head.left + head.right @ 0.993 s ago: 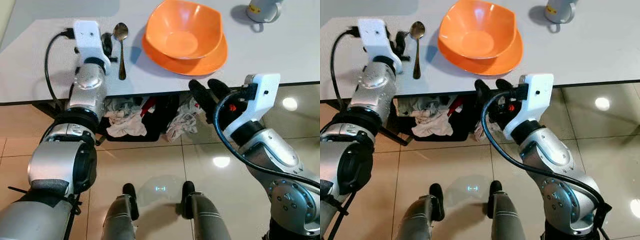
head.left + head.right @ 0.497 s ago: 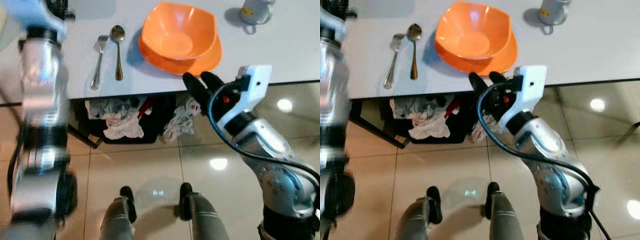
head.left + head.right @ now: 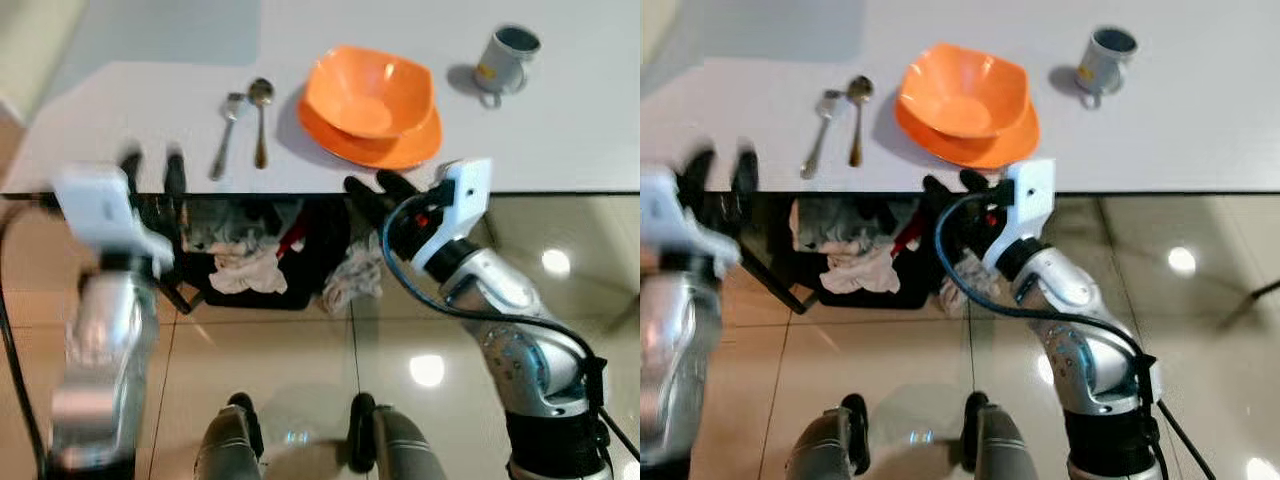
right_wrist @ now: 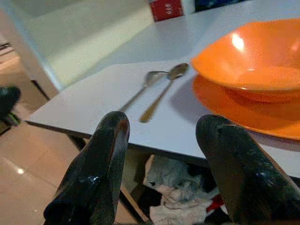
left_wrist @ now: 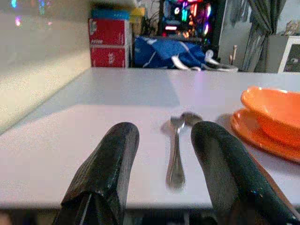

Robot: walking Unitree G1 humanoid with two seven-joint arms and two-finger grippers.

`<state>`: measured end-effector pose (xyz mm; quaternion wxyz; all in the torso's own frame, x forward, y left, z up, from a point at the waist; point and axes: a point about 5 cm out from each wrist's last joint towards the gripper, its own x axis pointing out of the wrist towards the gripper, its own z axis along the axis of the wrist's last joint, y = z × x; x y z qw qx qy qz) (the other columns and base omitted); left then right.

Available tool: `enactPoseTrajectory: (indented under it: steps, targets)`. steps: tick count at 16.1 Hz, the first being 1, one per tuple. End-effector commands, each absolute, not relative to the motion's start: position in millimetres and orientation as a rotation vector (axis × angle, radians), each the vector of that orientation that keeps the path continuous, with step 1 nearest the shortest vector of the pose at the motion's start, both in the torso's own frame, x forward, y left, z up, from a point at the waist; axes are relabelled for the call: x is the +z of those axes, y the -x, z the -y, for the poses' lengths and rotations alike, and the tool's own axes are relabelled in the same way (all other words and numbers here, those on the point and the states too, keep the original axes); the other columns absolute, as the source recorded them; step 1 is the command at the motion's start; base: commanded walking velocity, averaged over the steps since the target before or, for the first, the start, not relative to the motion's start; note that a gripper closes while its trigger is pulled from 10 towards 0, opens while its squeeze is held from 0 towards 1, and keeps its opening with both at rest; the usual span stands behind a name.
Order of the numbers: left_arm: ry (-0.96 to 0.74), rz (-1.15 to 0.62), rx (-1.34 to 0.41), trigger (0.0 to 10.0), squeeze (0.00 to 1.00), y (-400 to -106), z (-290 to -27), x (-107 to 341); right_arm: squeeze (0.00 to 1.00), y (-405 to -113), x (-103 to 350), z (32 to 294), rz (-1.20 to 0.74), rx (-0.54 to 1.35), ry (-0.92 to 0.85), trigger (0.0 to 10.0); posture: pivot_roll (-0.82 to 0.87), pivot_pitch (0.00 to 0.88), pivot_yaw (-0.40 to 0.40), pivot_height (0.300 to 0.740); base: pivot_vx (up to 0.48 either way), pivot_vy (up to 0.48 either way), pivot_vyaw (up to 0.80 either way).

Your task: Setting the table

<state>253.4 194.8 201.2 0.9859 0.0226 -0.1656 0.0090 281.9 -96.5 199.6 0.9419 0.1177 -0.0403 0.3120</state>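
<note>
A silver fork (image 3: pixel 227 135) and a spoon (image 3: pixel 261 125) lie side by side on the white table (image 3: pixel 140 110), left of an orange bowl (image 3: pixel 372 92) that sits on an orange plate (image 3: pixel 405 152). A grey mug (image 3: pixel 505 55) stands at the back right. My left gripper (image 3: pixel 152 166) is open and blurred at the table's front edge, nearer than the fork (image 5: pixel 176 152). My right gripper (image 3: pixel 369 186) is open just below the front edge, in front of the plate, with nothing between its fingers. In the right wrist view the spoon (image 4: pixel 164 91) and bowl (image 4: pixel 253 61) lie beyond the fingers.
Under the table stands a black basket (image 3: pixel 300 285) with crumpled cloths (image 3: pixel 245 270). Shiny beige floor tiles surround my feet (image 3: pixel 300 430). Red boxes (image 5: pixel 108 42) and clutter sit at the table's far end.
The fork now lies bare beside the spoon. My left arm has swung off the table top back to its front edge. The camera has pulled back; the right gripper stays by the edge.
</note>
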Motion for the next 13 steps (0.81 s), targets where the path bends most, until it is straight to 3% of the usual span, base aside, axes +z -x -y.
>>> enactPoseTrajectory:
  steps: [1, 3, 6, 11, 13]
  targets:
    - [-0.028, 0.319, 0.002, 10.0, 0.0, -246.6, -189.9, 197.7, 0.0, -281.5, 191.6, 98.5, 0.069, 0.636, -0.224, 10.0, -0.12, 0.146, -0.039, 0.74, 0.0, -0.469, 0.0]
    - [-0.007, 0.244, 0.022, 10.0, 0.0, -238.2, -188.4, 176.6, 0.0, -281.2, 181.7, 99.5, 0.05, 0.645, -0.2, 10.0, -0.12, 0.141, -0.039, 0.74, 0.0, -0.469, 0.0]
    - [0.084, 0.08, 0.013, 10.0, 0.0, -221.3, -177.3, 130.8, 0.0, -279.1, 132.5, 109.7, -0.068, 0.61, -0.127, 10.0, -0.11, 0.13, -0.038, 0.74, 0.0, -0.466, 0.0]
    - [0.112, -0.051, -0.03, 10.0, 0.0, -216.1, -169.4, 88.4, 0.0, -274.8, 88.9, 127.6, -0.179, 0.523, -0.079, 10.0, -0.12, 0.114, -0.029, 0.74, 0.0, -0.462, 0.0]
    - [0.074, -0.161, -0.069, 10.0, 0.0, -216.3, -166.2, 53.1, 0.0, -271.2, 38.4, 152.3, -0.337, 0.365, -0.029, 10.0, -0.12, 0.094, -0.023, 0.74, 0.0, -0.461, 0.0]
